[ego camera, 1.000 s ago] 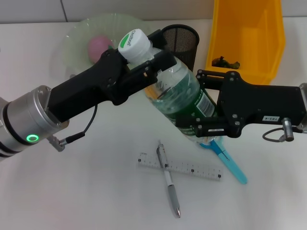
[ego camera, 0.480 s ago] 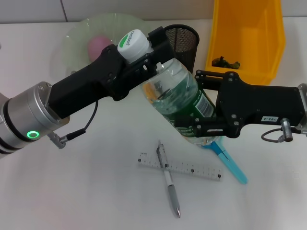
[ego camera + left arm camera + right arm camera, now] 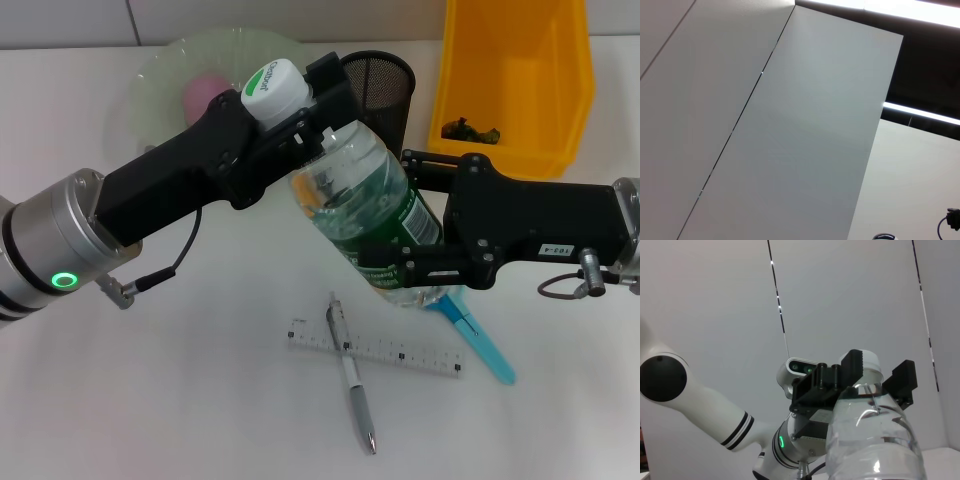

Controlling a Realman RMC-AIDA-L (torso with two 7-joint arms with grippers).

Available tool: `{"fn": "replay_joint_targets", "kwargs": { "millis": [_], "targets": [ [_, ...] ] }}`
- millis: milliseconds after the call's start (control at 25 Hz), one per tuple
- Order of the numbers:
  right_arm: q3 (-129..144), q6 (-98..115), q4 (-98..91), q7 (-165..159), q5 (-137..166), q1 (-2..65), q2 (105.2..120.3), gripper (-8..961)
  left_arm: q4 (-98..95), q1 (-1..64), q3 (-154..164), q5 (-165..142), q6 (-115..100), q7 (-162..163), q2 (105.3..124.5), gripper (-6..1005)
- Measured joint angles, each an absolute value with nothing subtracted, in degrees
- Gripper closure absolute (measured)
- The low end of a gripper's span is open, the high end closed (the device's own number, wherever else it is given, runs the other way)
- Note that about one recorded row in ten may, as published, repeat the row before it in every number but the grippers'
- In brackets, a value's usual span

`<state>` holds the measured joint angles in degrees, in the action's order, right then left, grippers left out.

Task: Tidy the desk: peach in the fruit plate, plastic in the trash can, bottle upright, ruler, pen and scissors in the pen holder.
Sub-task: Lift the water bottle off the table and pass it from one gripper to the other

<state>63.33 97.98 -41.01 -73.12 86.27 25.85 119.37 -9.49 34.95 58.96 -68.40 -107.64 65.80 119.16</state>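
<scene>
A clear water bottle (image 3: 365, 215) with a green label and white cap (image 3: 272, 90) hangs tilted above the desk, held by both arms. My left gripper (image 3: 300, 125) is shut on its neck just below the cap, and my right gripper (image 3: 405, 262) is shut on its lower body. The right wrist view shows the bottle (image 3: 875, 440) from below with the left gripper (image 3: 852, 380) around its top. A pink peach (image 3: 205, 97) lies in the pale green fruit plate (image 3: 150, 90). A ruler (image 3: 400, 352), a pen (image 3: 352, 375) across it and blue scissors (image 3: 480, 340) lie on the desk. The black mesh pen holder (image 3: 380, 90) stands behind the bottle.
A yellow bin (image 3: 515, 80) at the back right holds a dark crumpled scrap (image 3: 470, 130). The left wrist view shows only wall panels and ceiling.
The bottle has turned more upright: its base swung left and down a little with the right gripper, while the cap end stayed near the same spot.
</scene>
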Motion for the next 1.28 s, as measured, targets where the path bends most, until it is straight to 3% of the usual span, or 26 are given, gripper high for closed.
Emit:
{"fn": "replay_joint_targets", "kwargs": {
  "millis": [1280],
  "targets": [
    [64.4, 97.9, -58.4, -94.5, 94.3, 23.7, 119.18, 124, -15.5, 33.0, 61.0, -71.4, -106.2, 67.1, 118.19, 576]
  ]
}}
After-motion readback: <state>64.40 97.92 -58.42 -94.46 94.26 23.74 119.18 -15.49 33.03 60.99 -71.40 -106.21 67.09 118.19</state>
